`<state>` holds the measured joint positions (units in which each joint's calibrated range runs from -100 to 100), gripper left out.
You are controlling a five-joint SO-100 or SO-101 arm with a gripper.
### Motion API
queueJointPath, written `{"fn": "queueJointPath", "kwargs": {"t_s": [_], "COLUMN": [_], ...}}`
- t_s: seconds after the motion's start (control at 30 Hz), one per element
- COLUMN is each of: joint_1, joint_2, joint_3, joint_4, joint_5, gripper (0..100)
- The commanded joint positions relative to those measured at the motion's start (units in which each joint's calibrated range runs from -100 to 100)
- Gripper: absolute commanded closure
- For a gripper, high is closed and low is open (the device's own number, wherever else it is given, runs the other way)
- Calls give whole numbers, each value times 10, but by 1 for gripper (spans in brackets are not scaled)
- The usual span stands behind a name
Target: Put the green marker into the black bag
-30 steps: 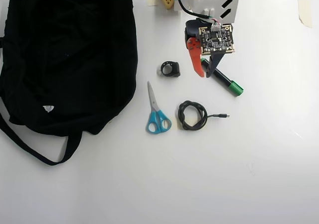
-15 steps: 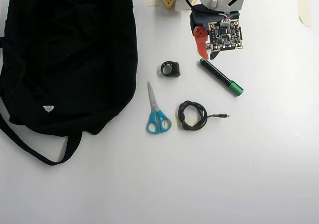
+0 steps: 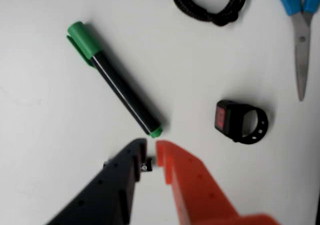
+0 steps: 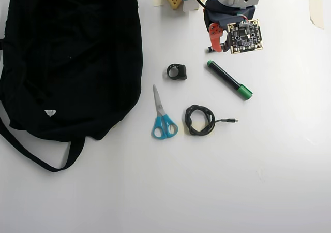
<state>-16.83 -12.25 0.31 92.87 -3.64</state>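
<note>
The green marker (image 4: 229,79) lies flat on the white table, right of centre in the overhead view, with its green cap toward the lower right. In the wrist view the marker (image 3: 117,85) runs diagonally, its small green end just above my fingertips. My gripper (image 4: 214,48) hovers beyond the marker's uncapped end, near the arm base. Its black and orange fingers (image 3: 175,170) are nearly together, so the gripper (image 3: 149,151) is shut with nothing in it. The black bag (image 4: 67,57) fills the left of the overhead view, far from the gripper, with its strap trailing toward the bottom.
A small black ring-shaped device (image 4: 177,71) sits left of the marker. Blue-handled scissors (image 4: 163,116) and a coiled black cable (image 4: 200,120) lie below it. The same device (image 3: 240,121), scissors (image 3: 300,35) and cable (image 3: 210,2) show in the wrist view.
The gripper, which straddled the marker's upper end, has pulled back toward the arm base and its fingers have come together. The marker stays on the table.
</note>
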Motion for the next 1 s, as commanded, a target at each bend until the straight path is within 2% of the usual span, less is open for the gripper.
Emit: {"fn": "queueJointPath", "kwargs": {"t_s": [0.0, 0.83, 0.97], "joint_1": [-2, 13, 13], "joint_2": [-14, -14, -13], "joint_3": [-23, -24, -14], "joint_4": [5, -20, -18], "joint_5": [3, 5, 63], "gripper": [97, 98, 98]}}
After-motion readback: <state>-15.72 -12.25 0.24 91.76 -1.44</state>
